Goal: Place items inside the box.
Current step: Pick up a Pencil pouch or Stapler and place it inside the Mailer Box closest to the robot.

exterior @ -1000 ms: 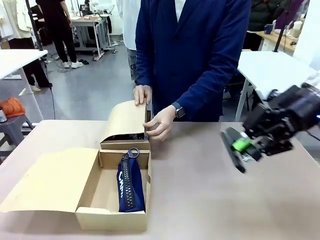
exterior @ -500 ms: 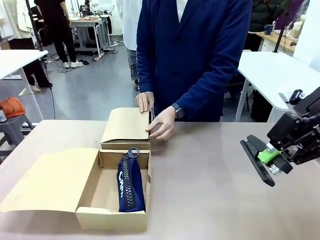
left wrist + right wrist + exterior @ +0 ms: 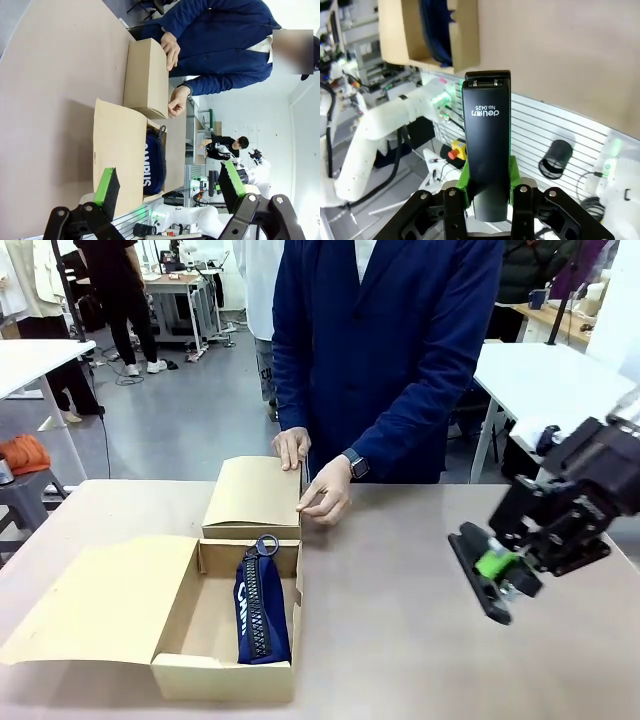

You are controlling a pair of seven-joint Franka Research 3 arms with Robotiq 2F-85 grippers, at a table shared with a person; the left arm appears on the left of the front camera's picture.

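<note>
Stapler (image 3: 478,575) up in the air at 3 o'clock over the worktop (image 3: 400,620), well apart from the box (image 3: 225,677). Pinched near one end between the green pads of the right hand (image 3: 497,568), closed firmly on it, with the free end tipped down toward the worktop. Seen from the right wrist as a long black bar (image 3: 486,150) with white print, sticking out past the pads.

Over at 8 o'clock, the box with its big part open, flap (image 3: 100,605) laid out flat toward 9 o'clock. Inside, a navy pouch (image 3: 258,610) standing on its edge along the 3 o'clock wall, with bare floor at the 9 o'clock side. At the 12 o'clock end, the small part shut under its lid (image 3: 253,492), pressed down by the person (image 3: 390,360).

Robot's left hand (image 3: 169,179) wide open, holding nothing, pointed toward the box and well apart from it.

Looks like the carry step: stapler picked, not yet in. Next, most likely: swing toward 9 o'clock, come over the bare floor beside the pouch, go low, turn the stapler to lie along the pouch, then let go. Must clear the box's 3 o'clock wall and miss the pouch. Best kept away from the person's fingers at the lid.
</note>
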